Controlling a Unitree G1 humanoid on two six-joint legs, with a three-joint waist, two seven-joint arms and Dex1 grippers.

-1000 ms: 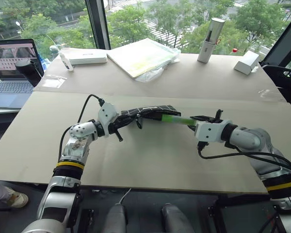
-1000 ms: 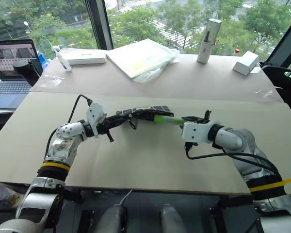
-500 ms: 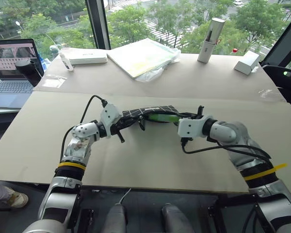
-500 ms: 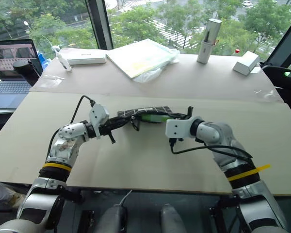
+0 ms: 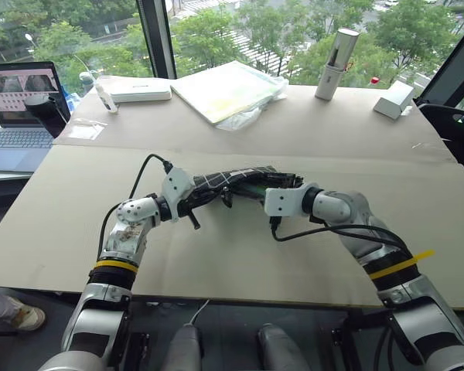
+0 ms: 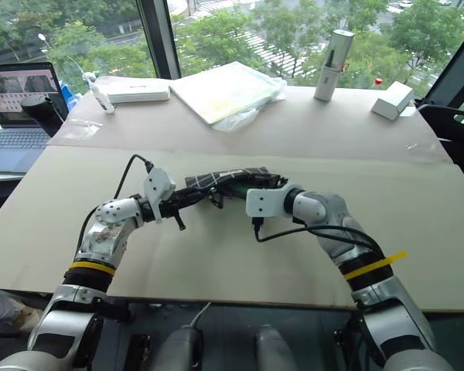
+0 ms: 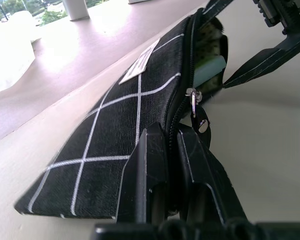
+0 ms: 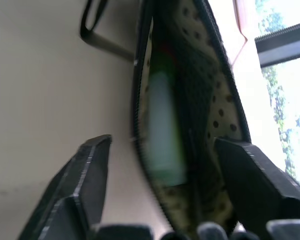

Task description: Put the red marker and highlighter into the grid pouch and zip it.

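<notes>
The left gripper (image 7: 172,165) pinches the grid pouch (image 7: 135,120) steady while the right gripper (image 8: 160,165), jaws wide and empty, apparently leaves the highlighter (image 8: 162,125) inside.

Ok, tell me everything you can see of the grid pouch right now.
The grid pouch is flat black fabric with a thin white grid, a small white label and a dotted pale lining. Its zipper is open at the far end, the pull hanging partway along. The left gripper is shut on its near edge, holding it up off the table. The highlighter lies inside the mouth, with the right gripper open just before it.
</notes>
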